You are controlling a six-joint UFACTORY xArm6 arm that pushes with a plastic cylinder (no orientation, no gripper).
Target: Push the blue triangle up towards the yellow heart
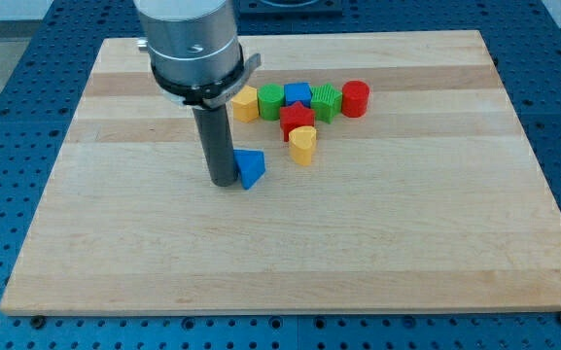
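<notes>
One blue triangle (pixel 252 167) lies near the middle of the wooden counter (pixel 406 243), and my tip (pixel 224 181) stands right against its left side, seemingly touching it, with the rod rising straight up from there to the grey cylinder of the arm (pixel 191 44) at the view's top. The end effector is only this bare rod, so it has nothing that opens or closes and it holds nothing; it merely stands beside the block. The yellow heart (pixel 302 144) sits up and to the view's right of the blue triangle, near it but apart, with a strip of bare wood between the two. Touching the heart at its upper left is a red block (pixel 297 119), whose exact shape I cannot make out. Behind these runs a row of blocks across the view's top: a yellow block (pixel 245 102) at the left end, partly close to the rod, then a green block (pixel 271 100), a blue block (pixel 298 94), a ribbed green block (pixel 327 102), and a red cylinder (pixel 356 98) at the right end. The counter rests on a blue perforated surface (pixel 8 117) that shows on all sides.
</notes>
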